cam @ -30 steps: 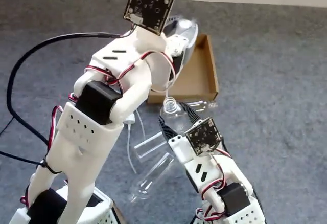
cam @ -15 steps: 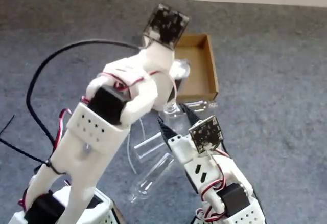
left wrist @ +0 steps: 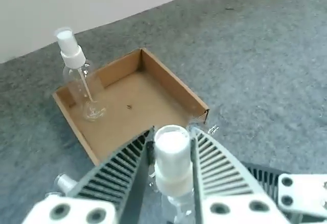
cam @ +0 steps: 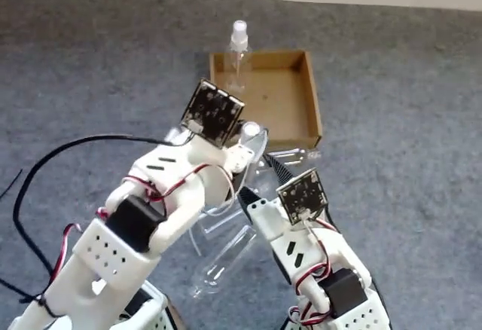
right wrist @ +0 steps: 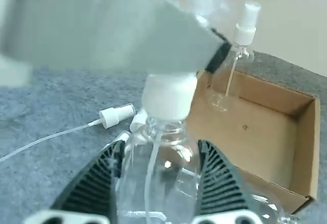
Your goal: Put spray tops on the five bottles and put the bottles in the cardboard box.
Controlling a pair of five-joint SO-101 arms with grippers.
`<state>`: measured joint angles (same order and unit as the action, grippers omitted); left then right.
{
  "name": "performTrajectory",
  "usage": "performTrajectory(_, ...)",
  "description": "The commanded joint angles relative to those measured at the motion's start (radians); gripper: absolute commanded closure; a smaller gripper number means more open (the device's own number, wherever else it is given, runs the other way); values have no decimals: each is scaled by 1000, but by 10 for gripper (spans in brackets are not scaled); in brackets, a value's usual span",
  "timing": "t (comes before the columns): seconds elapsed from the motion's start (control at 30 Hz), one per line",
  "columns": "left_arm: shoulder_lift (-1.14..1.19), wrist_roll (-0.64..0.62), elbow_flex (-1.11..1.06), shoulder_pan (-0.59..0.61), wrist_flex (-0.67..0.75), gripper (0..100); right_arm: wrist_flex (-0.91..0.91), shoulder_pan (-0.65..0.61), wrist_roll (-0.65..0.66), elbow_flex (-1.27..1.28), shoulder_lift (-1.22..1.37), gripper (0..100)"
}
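Cardboard box (cam: 282,115) lies open on the grey carpet (cam: 399,119) at about 12 o'clock from both arms in the high view. In its 11 o'clock corner one finished bottle (cam: 239,62) stands upright with a white spray top on it, touching the box floor.

Just off the box's 6 o'clock wall, the right gripper (right wrist: 160,148) pinches a clear bottle (right wrist: 161,180) by the body, one ribbed finger on each side, and holds it upright. Above it, the left gripper (left wrist: 172,131) comes in from 8 o'clock and is clamped on a white spray top (left wrist: 172,155). The top sits at this bottle's neck, and its thin tube hangs down inside the glass. Whether the top is seated fully cannot be told.

At 7 o'clock from the held bottle, a loose bottle (cam: 224,261) lies on its side on the carpet. A second one (cam: 220,217) lies near it, partly under the left arm. A third clear bottle (cam: 297,153) lies just beside the box's near wall, at 2 o'clock from the held one. A loose spray top (right wrist: 116,115) with a long tube rests on the carpet near the held bottle.
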<state>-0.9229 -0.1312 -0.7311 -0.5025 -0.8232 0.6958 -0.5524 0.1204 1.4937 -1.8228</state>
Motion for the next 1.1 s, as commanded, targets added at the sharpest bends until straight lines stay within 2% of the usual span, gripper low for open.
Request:
performTrajectory(0.0, -5, 2, -18, -8, 6, 869, -7, 25, -8, -21, -13, 995)
performTrajectory(0.13, -10, 2, -4, -2, 9, 877, -7, 25, -8, -21, -13, 995)
performTrajectory(0.27, -13, 2, 97, -1, 3, 877, -7, 25, -8, -21, -13, 995)
performTrajectory(0.4, -7, 2, 193, -4, -58, 873, -7, 27, -8, -21, -13, 995)
performTrajectory(0.57, -5, 15, 249, 4, -127, 784, -7, 27, -6, -19, -13, 995)
performTrajectory(0.73, 16, 80, 223, 81, -117, 868, -7, 27, -6, -21, -13, 995)
performTrajectory(0.9, 51, 80, 213, 116, -117, 873, -7, 27, -6, -21, -13, 995)
performTrajectory(1.07, 58, 81, 205, 93, -124, 873, -7, 27, -6, -21, -13, 995)
